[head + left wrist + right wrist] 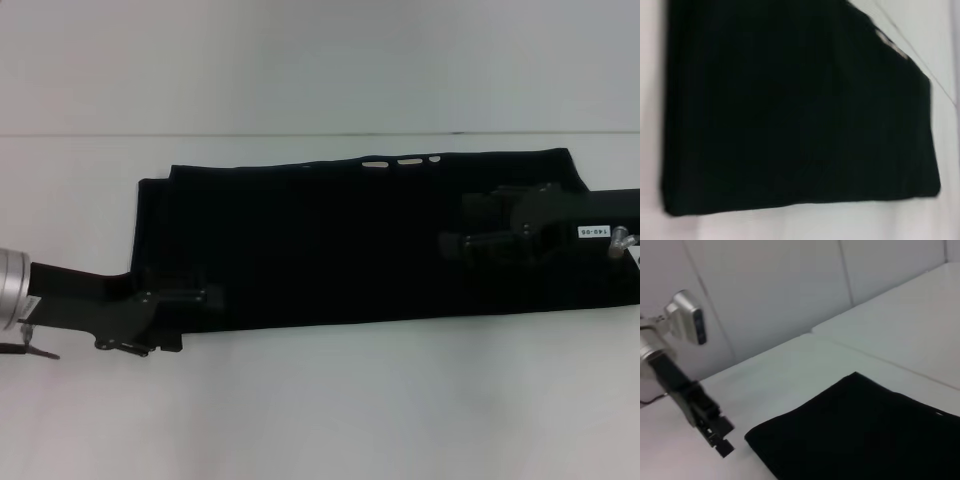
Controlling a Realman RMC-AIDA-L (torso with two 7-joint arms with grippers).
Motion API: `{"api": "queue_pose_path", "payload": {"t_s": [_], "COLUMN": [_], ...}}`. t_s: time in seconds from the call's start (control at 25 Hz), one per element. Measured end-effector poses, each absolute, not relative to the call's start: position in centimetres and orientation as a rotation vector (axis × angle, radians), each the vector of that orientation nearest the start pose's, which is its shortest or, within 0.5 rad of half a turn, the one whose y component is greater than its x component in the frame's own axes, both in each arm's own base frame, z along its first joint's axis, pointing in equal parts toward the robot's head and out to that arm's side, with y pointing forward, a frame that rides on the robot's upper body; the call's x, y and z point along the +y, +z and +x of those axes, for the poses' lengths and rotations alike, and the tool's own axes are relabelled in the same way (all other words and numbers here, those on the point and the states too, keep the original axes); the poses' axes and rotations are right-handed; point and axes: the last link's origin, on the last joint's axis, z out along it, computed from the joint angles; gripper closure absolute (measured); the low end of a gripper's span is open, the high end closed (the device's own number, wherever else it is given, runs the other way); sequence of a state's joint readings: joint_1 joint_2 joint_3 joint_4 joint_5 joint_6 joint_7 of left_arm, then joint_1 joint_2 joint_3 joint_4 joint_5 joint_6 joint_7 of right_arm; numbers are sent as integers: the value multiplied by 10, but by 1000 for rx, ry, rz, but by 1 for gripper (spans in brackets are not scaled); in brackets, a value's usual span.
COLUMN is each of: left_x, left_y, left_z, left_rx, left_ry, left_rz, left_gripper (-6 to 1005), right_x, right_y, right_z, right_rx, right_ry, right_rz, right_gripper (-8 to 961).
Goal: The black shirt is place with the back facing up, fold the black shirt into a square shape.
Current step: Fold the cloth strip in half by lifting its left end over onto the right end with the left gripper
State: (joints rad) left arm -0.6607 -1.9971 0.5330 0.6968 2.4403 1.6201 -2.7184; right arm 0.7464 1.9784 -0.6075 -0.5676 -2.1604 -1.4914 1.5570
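The black shirt (340, 240) lies flat on the white table as a long folded band running left to right. It also fills the left wrist view (790, 110) and shows in the right wrist view (865, 435). My left gripper (190, 322) is at the band's near left corner, open, with nothing lifted between its fingers. The right wrist view shows the left gripper (720, 437) just off that corner. Over the band's right part hovers my right gripper (455, 222), pointing left, open and holding nothing.
The white table (320, 410) has bare surface in front of and behind the shirt. Its far edge meets another white table surface. A few small pale gaps (400, 161) show along the shirt's far edge.
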Motion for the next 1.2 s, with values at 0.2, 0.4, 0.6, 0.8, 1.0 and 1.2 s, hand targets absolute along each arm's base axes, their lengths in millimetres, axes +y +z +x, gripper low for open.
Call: {"api": "queue_pose_path", "payload": {"t_s": [0.2,0.4,0.6,0.8,1.0,1.2], "left_x": [347,342,335,335,338,339], "left_y": [33,30,25,21,21,18], "left_z": [-287,-296,-305,-313,-318,-319], "left_rx": [2523,2606,2682,2734,2769,2785], "left_ry": [445,499,525,560,586,590], "left_rz": [1914,1733,1584,1534,1531,1521], "left_gripper": [64,65,65,66,66,66], "right_x": [391,391,392,393,392,392], "right_y": [24,24,22,23,23,24], "right_z": [224,223,220,217,218,218], "right_rx": [656,657,652,646,652,654], "right_ry": [538,552,580,616,629,645], "right_rz": [-2753,-2745,-2735,-2725,-2719,-2711], "right_gripper": [39,39,38,38,38,39]}}
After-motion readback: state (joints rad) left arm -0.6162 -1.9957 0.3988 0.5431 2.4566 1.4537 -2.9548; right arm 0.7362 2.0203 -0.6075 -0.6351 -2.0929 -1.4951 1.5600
